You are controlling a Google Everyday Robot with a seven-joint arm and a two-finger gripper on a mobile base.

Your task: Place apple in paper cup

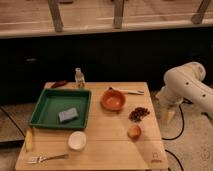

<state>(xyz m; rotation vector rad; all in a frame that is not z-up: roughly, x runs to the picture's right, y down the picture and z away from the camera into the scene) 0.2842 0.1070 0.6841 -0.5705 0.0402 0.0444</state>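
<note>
The apple [133, 131], small and yellowish-orange with a reddish blush, sits on the wooden table [107, 150] near its right front. The paper cup [77, 140], white with a pale inside, stands upright near the front, left of the apple and just below the green tray. My gripper [167, 116] hangs pointing down beyond the table's right edge, to the right of and slightly behind the apple, holding nothing that I can see. The white arm [185, 85] curves in from the right.
A green tray [46, 107] holds a grey sponge [68, 115]. An orange bowl [113, 101] and dark red clustered fruit [139, 114] lie behind the apple. A small bottle [79, 76], a utensil [127, 91], a banana [29, 140] and a fork [47, 159] sit around the edges.
</note>
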